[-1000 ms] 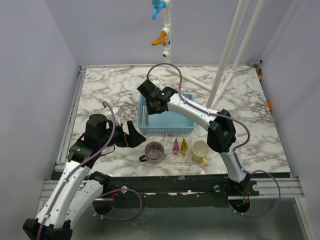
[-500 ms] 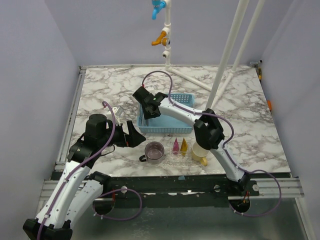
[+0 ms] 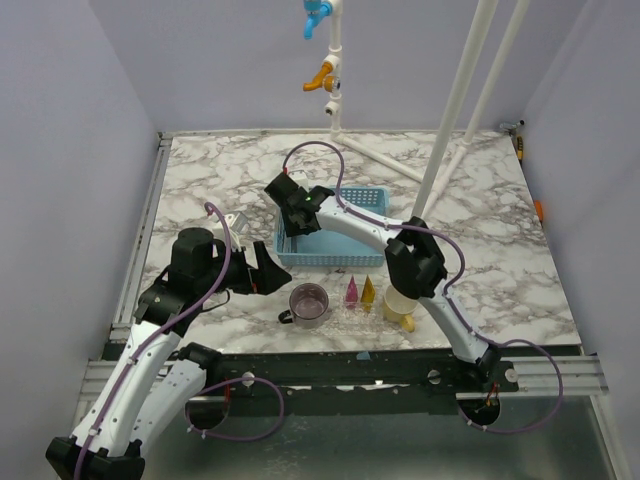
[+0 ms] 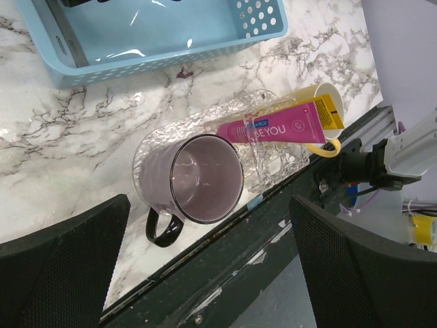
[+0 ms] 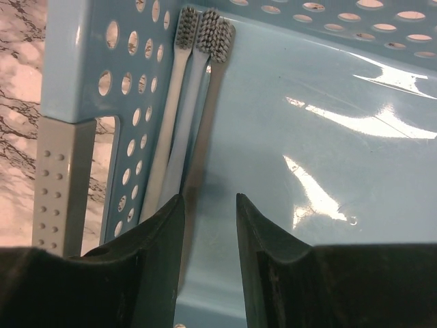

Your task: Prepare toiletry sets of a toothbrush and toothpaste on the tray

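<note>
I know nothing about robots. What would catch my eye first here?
Probably the light-blue basket in the middle of the marble table, where the right claw is poised, open, over three toothbrushes lying along the basket's left wall. Next, the pink tube and yellow tube of toothpaste sitting on a clear tray near the front edge, between a purple mug and a yellow mug.

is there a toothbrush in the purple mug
No, the purple mug is empty inside, and the toothbrushes lie against the wall of the blue basket.
</note>
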